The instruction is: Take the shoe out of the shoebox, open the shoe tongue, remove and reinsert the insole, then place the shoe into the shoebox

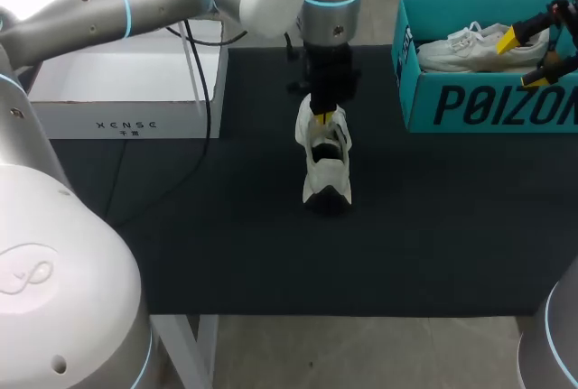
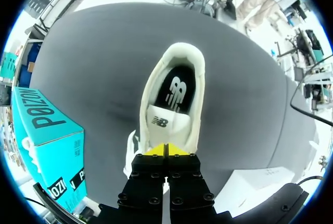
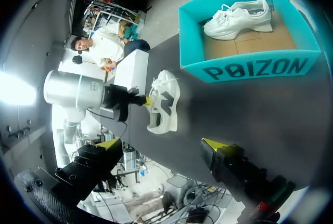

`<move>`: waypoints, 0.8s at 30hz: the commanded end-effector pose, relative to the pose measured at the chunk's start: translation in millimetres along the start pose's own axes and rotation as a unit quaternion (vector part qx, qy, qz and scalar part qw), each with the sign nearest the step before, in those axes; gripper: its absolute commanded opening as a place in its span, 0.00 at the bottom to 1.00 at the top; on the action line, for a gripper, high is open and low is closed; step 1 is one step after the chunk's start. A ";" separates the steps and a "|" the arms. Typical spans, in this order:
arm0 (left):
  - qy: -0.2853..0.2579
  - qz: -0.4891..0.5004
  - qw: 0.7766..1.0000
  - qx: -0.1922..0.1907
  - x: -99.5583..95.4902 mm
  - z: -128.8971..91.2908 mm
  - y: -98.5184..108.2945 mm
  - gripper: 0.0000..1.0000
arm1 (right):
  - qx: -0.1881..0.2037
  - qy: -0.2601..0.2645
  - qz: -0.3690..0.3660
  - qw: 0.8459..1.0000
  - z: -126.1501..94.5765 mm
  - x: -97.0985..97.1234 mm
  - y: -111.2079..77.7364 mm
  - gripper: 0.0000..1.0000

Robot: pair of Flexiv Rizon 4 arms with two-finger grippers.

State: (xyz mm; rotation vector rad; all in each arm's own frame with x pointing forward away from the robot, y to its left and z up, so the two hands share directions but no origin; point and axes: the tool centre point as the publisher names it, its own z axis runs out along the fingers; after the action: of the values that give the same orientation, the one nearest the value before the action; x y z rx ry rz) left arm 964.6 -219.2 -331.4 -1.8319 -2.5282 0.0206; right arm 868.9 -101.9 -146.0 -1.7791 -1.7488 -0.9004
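A white shoe rests on the black mat, heel toward me, with its black insole showing in the opening. My left gripper comes down over its front and is shut on the top of the tongue; the yellow tips are pressed together there. The teal shoebox stands at the far right with a second white shoe inside. My right gripper hangs open over the box's right end, holding nothing. In the right wrist view its gripper stands wide, with the shoe and shoebox ahead.
A white cardboard box sits at the mat's far left, with a black cable hanging in front of it. The black mat covers the table between the shoe and the front edge.
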 end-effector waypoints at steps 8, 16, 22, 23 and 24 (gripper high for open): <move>0.001 0.000 1.000 0.000 0.2 -1.3 0.3 0.00 | 0.001 -0.002 0.001 1.000 0.1 0.1 0.5 1.00; 0.001 0.000 1.000 0.000 0.2 -1.3 0.3 0.00 | 0.001 -0.002 0.001 1.000 0.1 0.1 0.5 1.00; 0.029 -0.083 0.996 -0.016 7.3 -6.1 -7.6 0.00 | 0.001 -0.002 0.001 1.000 0.1 0.1 0.5 1.00; 0.018 -0.100 0.995 -0.001 10.7 -10.5 -10.8 0.00 | 0.001 -0.002 0.001 1.000 0.1 0.1 0.5 1.00; 0.019 -0.146 0.989 -0.011 15.2 -14.6 -13.7 0.00 | 0.001 -0.002 0.001 1.000 0.1 0.1 0.5 1.00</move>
State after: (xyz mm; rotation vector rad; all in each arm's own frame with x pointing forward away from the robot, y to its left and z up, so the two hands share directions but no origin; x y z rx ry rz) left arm 958.8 -212.7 -330.1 -1.6993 -2.5920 0.0069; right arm 868.9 -102.0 -146.0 -1.7792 -1.7487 -0.9004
